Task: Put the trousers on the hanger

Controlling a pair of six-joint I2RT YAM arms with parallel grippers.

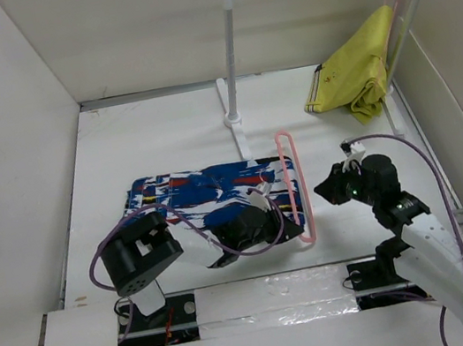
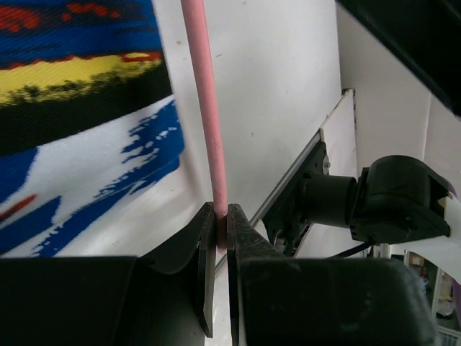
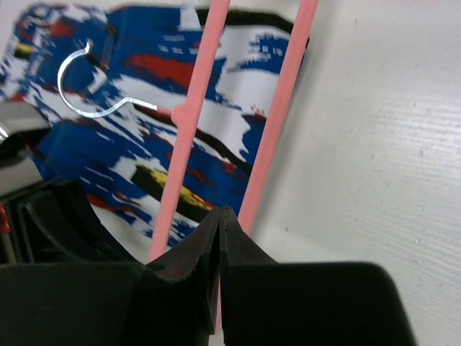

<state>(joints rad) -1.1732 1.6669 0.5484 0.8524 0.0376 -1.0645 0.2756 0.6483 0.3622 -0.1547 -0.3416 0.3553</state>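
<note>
Pink hanger (image 3: pixel 189 122) across the trousers' (image 1: pixel 207 186) 3 o'clock edge.
Left wrist view alone shows left gripper (image 2: pixel 221 225) jaws clamped on it; right gripper (image 3: pixel 220 220) jaws together.

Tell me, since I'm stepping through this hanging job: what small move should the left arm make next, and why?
Probably raise the hanger slightly with the left tool. That tool is shut on the pink bar, and the hanger is held up at the trousers' edge, with no fabric passed through it. The right tool is shut beside it.

The trousers (image 2: pixel 72 94) are woven cloth, the hanger (image 2: pixel 205 108) smooth plastic.
</note>
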